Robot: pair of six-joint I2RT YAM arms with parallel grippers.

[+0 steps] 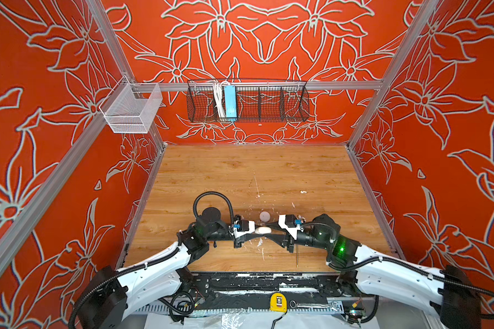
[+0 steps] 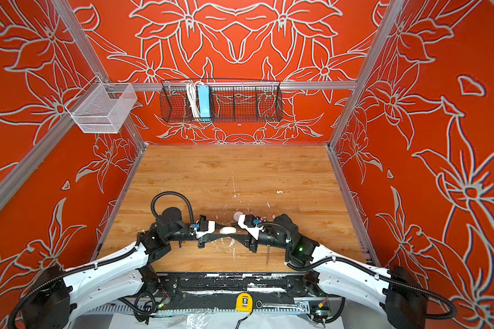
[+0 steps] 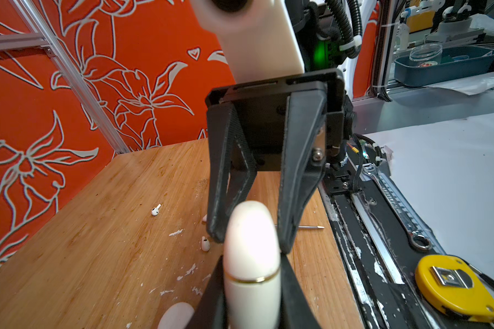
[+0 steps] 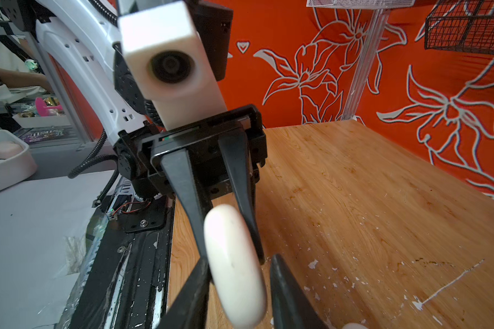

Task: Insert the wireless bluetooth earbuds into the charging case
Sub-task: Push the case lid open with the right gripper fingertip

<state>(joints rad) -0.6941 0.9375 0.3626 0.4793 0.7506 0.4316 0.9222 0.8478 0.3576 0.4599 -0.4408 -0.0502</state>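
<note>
2 grippers meet tip to tip, low over the front middle of the wooden table (image 1: 240,176). Between them is the charging case (image 1: 262,229), a small round white puck turned on its edge and held up off the wood. The left gripper (image 4: 230,249) pinches one end of the charging case tight between its 2 black fingers. The right gripper (image 3: 251,239) has its 2 fingers around the other end. In the right wrist view, 1 finger (image 4: 194,296) touches the charging case. The other finger (image 4: 290,296) has a little gap beside it, so this gripper is a bit spread and does not squeeze. A thin gold line runs around the charging case in the left wrist view, and its 2 halves are shut together. Just behind the grippers, another round white thing (image 1: 264,216) lies on the table. 2 tiny white earbuds lie on the wood toward the right side. 1 earbud (image 3: 156,210) with a dark dot lies farther off, and 1 earbud (image 3: 205,243) lies close to the right gripper's tips. A thin metal pin (image 1: 297,256) lies near the front edge, by the right arm. A yellow tape measure (image 1: 278,302) sits on the black rail (image 1: 254,282) in front of the table.
</note>
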